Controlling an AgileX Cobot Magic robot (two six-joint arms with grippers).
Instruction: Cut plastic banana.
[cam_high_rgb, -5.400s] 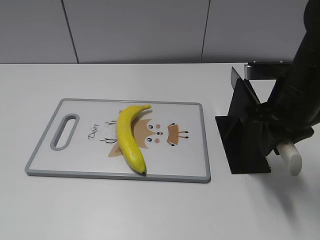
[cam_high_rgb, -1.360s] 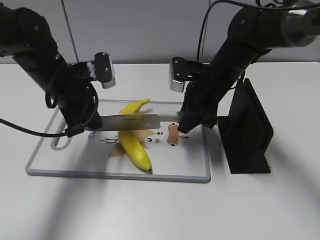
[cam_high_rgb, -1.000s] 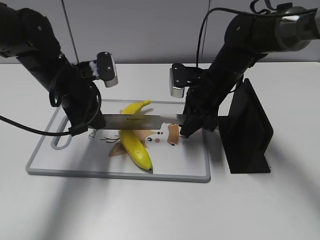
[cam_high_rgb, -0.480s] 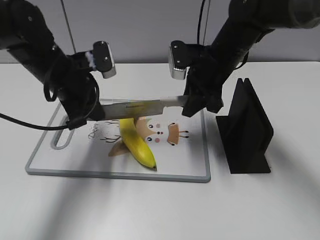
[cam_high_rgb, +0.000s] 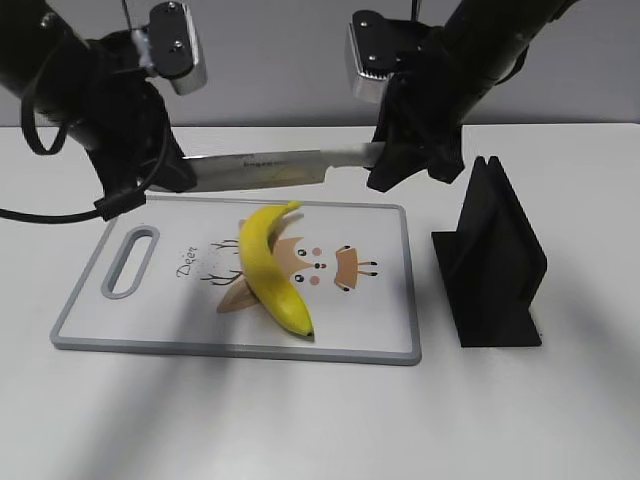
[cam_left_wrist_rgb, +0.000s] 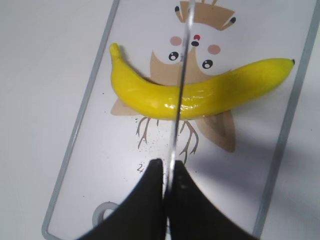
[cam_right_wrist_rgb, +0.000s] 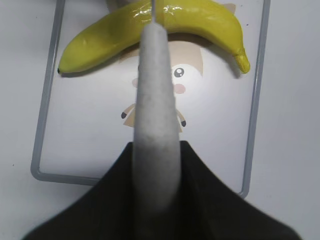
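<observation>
Above the glossy curved banana (cam_high_rgb: 270, 266), both pincers clamp a steel knife (cam_high_rgb: 270, 168).

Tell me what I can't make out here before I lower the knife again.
- Knife tip: exterior view, hidden behind the left claw.
- Any cut in the plastic banana: left wrist view, blade edge covers the line.
- Right claw fingertips: right wrist view, hidden under the white handle.
</observation>
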